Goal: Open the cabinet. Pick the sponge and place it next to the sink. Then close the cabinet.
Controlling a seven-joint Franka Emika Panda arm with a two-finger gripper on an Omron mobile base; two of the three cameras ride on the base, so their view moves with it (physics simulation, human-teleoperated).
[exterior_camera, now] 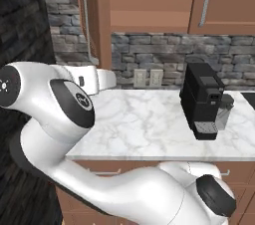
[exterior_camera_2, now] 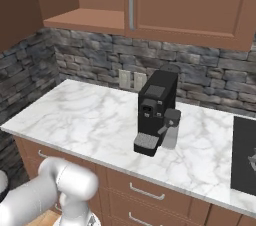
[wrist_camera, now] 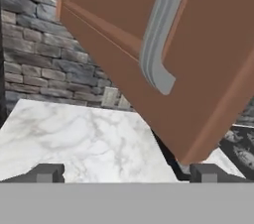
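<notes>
From the hand view I see my gripper [wrist_camera: 127,172] with its 2 finger tips spread wide, nothing between them. Directly below and ahead of it lies the white marble counter [wrist_camera: 74,134], bare where I am looking. Just above and ahead of the gripper hangs the cabinet [wrist_camera: 198,69] door, swung open, its lower corner close over the right finger tip. The door's silver bar handle [wrist_camera: 161,29] runs along the door's long axis; in this rolled view it slants up and away from the gripper, with its curved lower end nearest me.

In the left base view the open door [exterior_camera: 94,15] stands edge-on, upright, its handle vertical, with the arm's white wrist just below it. Beyond the door, the open compartment shows a bare brown shelf floor [exterior_camera_2: 85,20]; I cannot see the sponge there.

Farther along the counter, to the gripper's right, a black coffee machine [exterior_camera: 201,99] stands upright. Behind everything runs a grey stone backsplash [exterior_camera_2: 90,60] carrying 2 pale wall outlets [exterior_camera: 148,77]. At the far right a black cooktop [exterior_camera_2: 245,155] sits flush in the counter. Below the counter are brown drawers [exterior_camera_2: 145,190] with short handles.
</notes>
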